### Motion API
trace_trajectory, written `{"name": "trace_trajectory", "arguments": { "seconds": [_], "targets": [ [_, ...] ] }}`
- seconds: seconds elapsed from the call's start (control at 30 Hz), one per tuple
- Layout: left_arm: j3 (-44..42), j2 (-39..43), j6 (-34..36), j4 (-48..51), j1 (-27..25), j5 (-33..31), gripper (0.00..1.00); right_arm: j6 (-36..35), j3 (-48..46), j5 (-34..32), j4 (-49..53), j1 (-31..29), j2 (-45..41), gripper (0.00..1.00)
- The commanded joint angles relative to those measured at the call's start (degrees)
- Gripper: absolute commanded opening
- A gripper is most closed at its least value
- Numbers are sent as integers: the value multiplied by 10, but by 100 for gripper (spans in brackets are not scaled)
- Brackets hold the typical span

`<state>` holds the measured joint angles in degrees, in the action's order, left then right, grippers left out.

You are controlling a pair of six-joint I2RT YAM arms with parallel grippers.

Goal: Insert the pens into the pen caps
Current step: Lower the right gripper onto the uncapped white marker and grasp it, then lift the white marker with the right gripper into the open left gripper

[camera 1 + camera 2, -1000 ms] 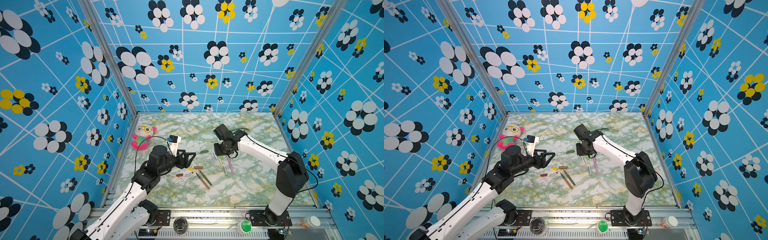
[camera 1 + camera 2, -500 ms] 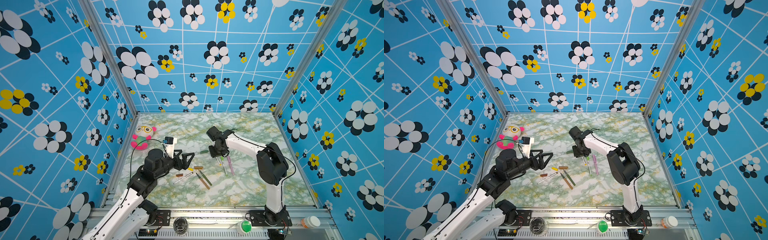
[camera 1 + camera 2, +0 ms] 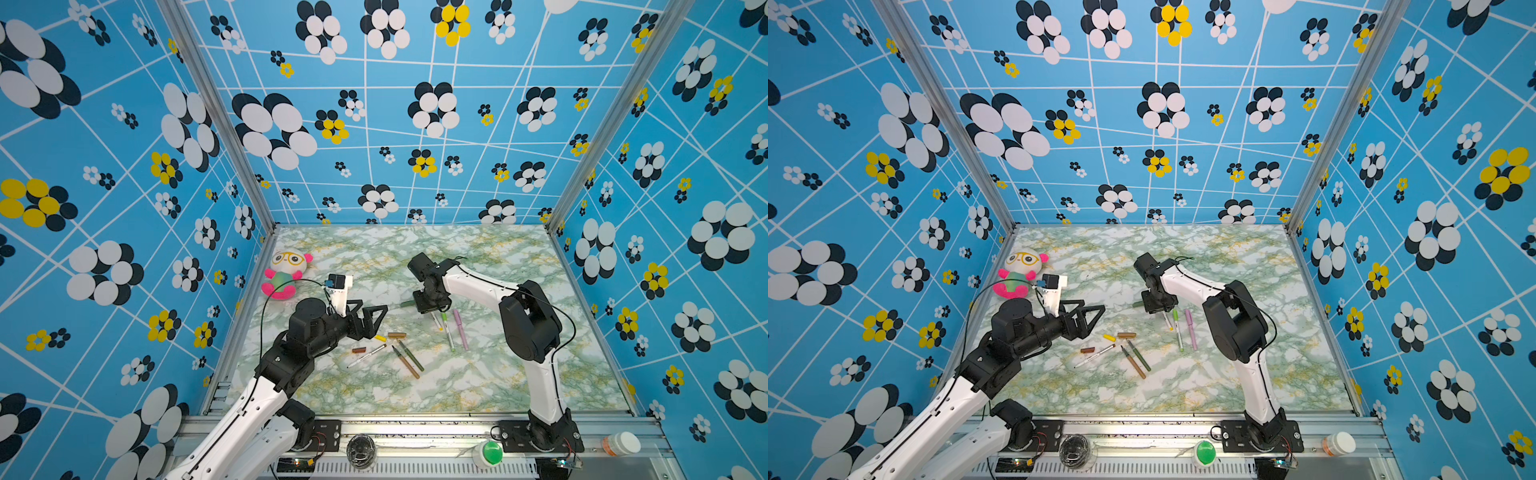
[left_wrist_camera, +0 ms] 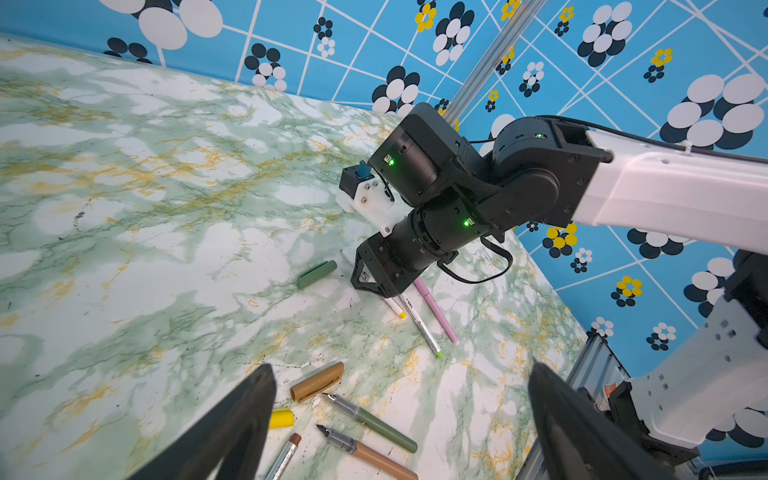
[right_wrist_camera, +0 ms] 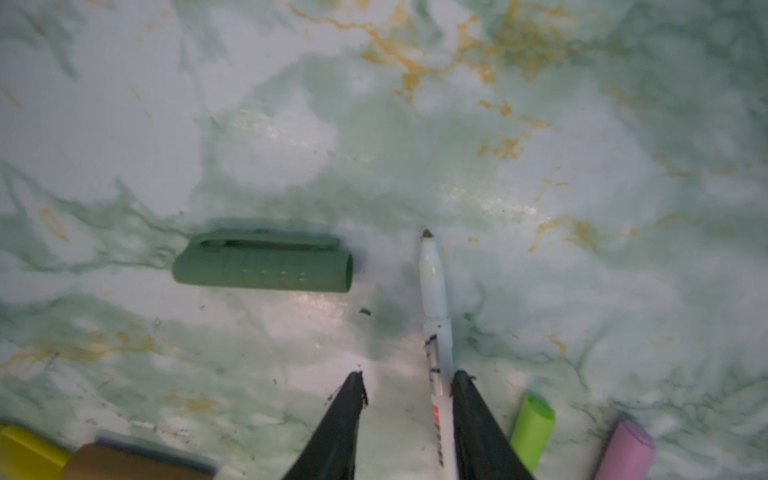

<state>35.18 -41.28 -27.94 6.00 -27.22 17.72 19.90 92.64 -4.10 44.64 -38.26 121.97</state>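
My right gripper (image 3: 429, 309) (image 5: 409, 376) points down at the table, open. A white pen (image 5: 432, 282) with a dark tip lies between its fingers, against one of them. The dark green cap (image 3: 407, 304) (image 5: 264, 266) lies just beside it. A light-green-ended pen (image 3: 447, 332) and a pink pen (image 3: 460, 328) lie on its other side. My left gripper (image 3: 379, 322) (image 4: 401, 368) hovers wide open and empty over the tan cap (image 4: 318, 381), yellow cap (image 4: 281, 417), dark green pen (image 4: 374, 424), tan pen (image 4: 370, 455) and brown-tipped white pen (image 4: 286, 455). The brown cap (image 3: 358, 350) lies nearby.
A pink and white plush toy (image 3: 284, 270) sits at the back left of the marble table (image 3: 478, 382). Patterned blue walls close in three sides. On the front rail (image 3: 415, 428) stand a green button (image 3: 488, 453) and a small bottle (image 3: 619, 444).
The right gripper has shifted left toward the dark green cap, its elbow swinging in toward the middle. The left arm has drawn back slightly.
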Motion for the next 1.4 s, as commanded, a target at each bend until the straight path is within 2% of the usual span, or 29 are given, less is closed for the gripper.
{"name": "trace_trajectory", "arguments": {
  "seconds": [0.0,0.13,0.57,0.7,0.77,1.1,1.27,1.37],
  "targets": [
    [-6,9,-4,-11,6,3,96,-4,8,-22,19,-8,15,37],
    [-7,15,-3,-6,8,2,96,-1,3,-30,20,-14,23,34],
    [0,44,0,25,27,1,99,24,4,-31,31,-19,42,11],
    [5,46,-2,27,47,10,100,43,9,-30,42,-18,31,6],
    [9,44,-2,26,55,21,100,58,7,-25,42,-18,-2,3],
    [9,37,-20,22,73,108,98,142,11,69,-32,-18,-179,0],
    [2,-5,-47,-24,73,188,91,175,-28,165,-127,-18,-242,0],
    [-12,-25,-82,-72,71,209,88,200,-69,214,-207,-18,-276,0]
  ]
}}
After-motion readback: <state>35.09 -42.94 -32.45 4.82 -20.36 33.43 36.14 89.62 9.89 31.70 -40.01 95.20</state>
